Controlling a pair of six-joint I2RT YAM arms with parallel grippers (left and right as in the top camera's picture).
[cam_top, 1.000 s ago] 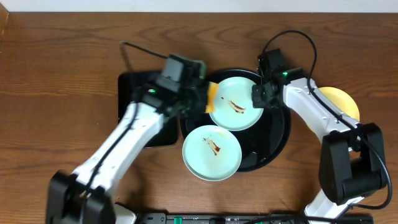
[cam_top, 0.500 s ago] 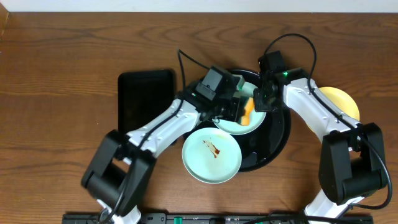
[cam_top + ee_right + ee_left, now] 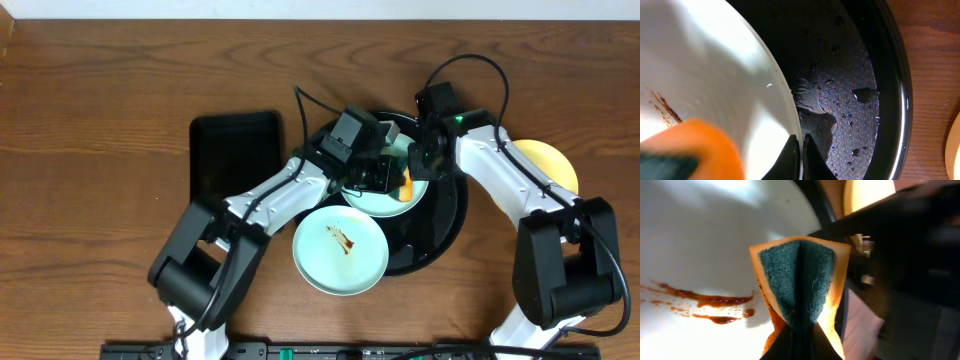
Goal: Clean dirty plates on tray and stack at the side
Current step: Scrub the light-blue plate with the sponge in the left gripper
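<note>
So, scrubbing step, I'd say: left claw (image 3: 799, 339) was clamped shut on the sponge (image 3: 800, 275), pressed onto the mint plate (image 3: 700, 235) at 12 o'clock in the tray (image 3: 450, 215), while the right claw (image 3: 801, 152) pinched its 3 o'clock rim. Streaks of brown sauce (image 3: 715, 300) sat at the sponge's 8 o'clock in the left wrist view, so the next wipe probably needed to go there.
</note>
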